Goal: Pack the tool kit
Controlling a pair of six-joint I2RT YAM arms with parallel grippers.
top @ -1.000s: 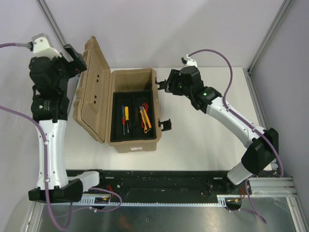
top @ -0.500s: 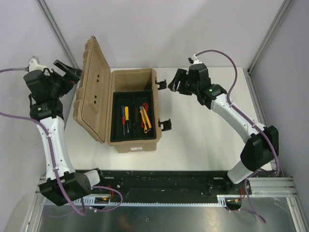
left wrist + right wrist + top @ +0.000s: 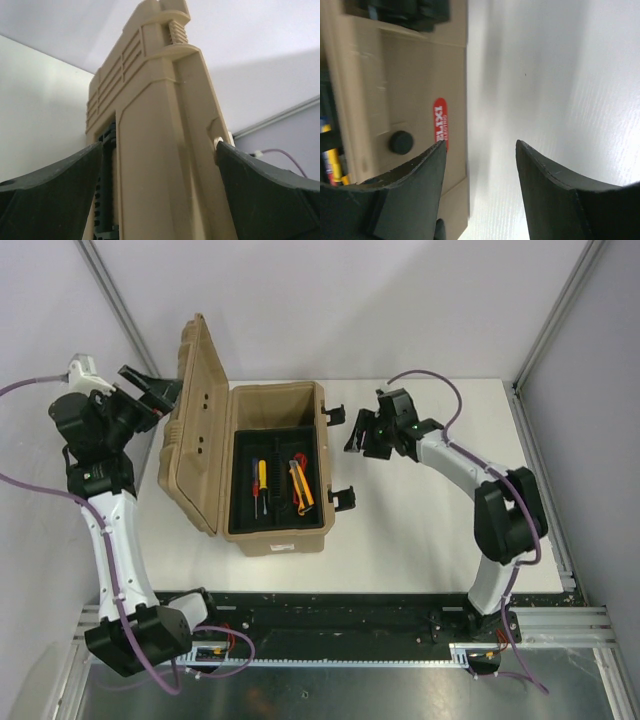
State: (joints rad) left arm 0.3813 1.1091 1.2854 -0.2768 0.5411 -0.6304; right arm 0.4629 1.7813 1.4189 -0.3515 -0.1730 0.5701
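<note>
The tan tool kit case [image 3: 275, 537] lies open on the white table, its ribbed lid [image 3: 190, 430] standing up on the left. In its black tray lie small screwdrivers [image 3: 258, 480] and a yellow knife [image 3: 298, 485] next to a red-handled tool. My left gripper [image 3: 165, 395] is open, its fingers against the lid's outer face; the right fingertip [image 3: 235, 160] touches a tab on the lid. My right gripper [image 3: 357, 435] hangs open and empty just right of the case, between its two black latches. In the right wrist view the right gripper [image 3: 480, 147] sits beside the case wall [image 3: 415, 80].
Two black latches [image 3: 335, 415] [image 3: 343, 498] stick out of the case's right wall, which carries a red label [image 3: 439, 122] and a black knob [image 3: 401, 142]. Bare white table [image 3: 420, 530] lies right of the case. Metal frame posts and grey walls ring the table.
The left arm dropped a little and turned its gripper, and the lid now stands slightly more upright. The right arm folded back and its gripper dropped slightly nearer, beside the case's right wall.
</note>
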